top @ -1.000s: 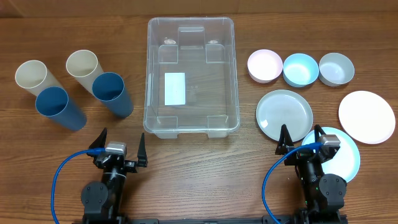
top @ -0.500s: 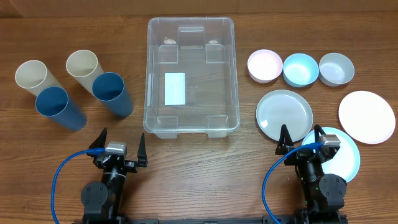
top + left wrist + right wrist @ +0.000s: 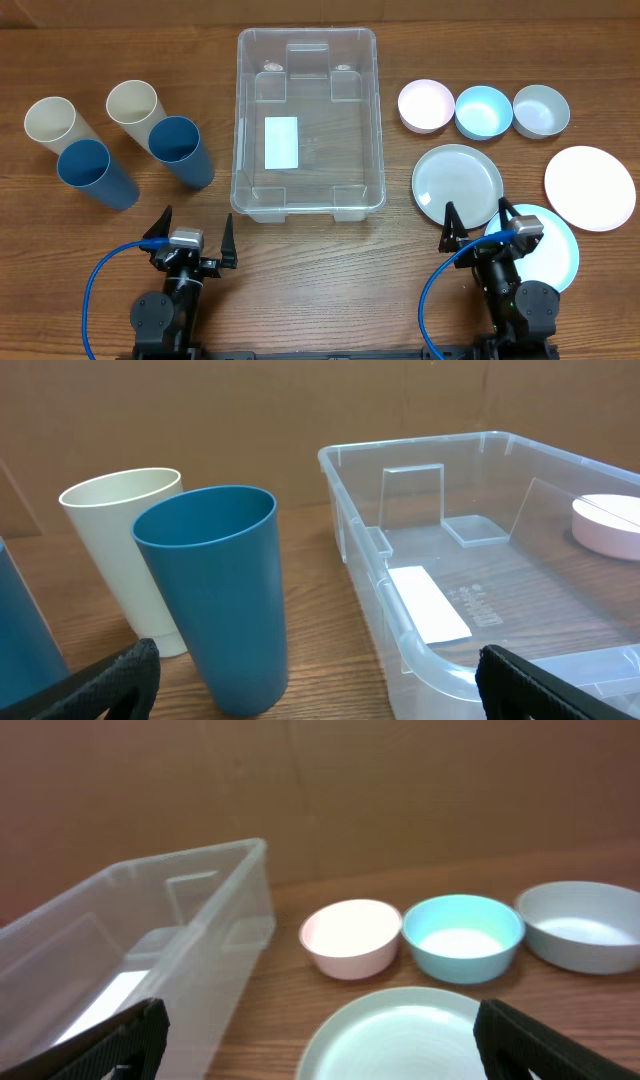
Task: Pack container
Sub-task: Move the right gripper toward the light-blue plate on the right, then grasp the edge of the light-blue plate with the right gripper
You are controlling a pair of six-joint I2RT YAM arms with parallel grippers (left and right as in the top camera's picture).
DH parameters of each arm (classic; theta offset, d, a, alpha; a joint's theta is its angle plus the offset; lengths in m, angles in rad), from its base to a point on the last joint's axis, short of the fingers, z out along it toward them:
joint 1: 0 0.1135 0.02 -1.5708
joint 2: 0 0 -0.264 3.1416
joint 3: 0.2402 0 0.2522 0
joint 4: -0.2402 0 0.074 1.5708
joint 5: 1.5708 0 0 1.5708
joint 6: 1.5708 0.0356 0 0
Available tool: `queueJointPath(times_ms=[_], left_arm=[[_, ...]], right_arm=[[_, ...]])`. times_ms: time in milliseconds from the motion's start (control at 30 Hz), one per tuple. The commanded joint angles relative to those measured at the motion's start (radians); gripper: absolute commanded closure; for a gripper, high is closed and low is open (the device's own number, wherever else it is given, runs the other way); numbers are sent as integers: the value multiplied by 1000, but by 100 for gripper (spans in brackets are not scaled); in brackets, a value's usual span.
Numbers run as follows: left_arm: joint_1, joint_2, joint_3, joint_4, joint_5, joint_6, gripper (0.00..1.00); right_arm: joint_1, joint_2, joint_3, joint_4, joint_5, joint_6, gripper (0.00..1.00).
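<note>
Container (image 3: 308,120) empty at mid-bench (image 3: 320,275), cups (image 3: 180,150) to its left, bowls (image 3: 483,110) and plates (image 3: 457,185) to its right, likely staged one side per arm; left gripper (image 3: 195,228) and right gripper (image 3: 478,220) released, empty, on either side of the container.

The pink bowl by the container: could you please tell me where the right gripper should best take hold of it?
Probably its thin rim, from above, one finger inside and one outside: the pink bowl sits upright, open side up. Choose the near edge, since the light blue bowl crowds its right side. The right gripper is open.
</note>
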Motion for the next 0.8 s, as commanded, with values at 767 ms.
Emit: queueJointPath(times_ms=[767], left_arm=[[11,-10,-3,-2,-3,13,0]], right_arm=[[-11,1576,1212,-906,273,142,0]])
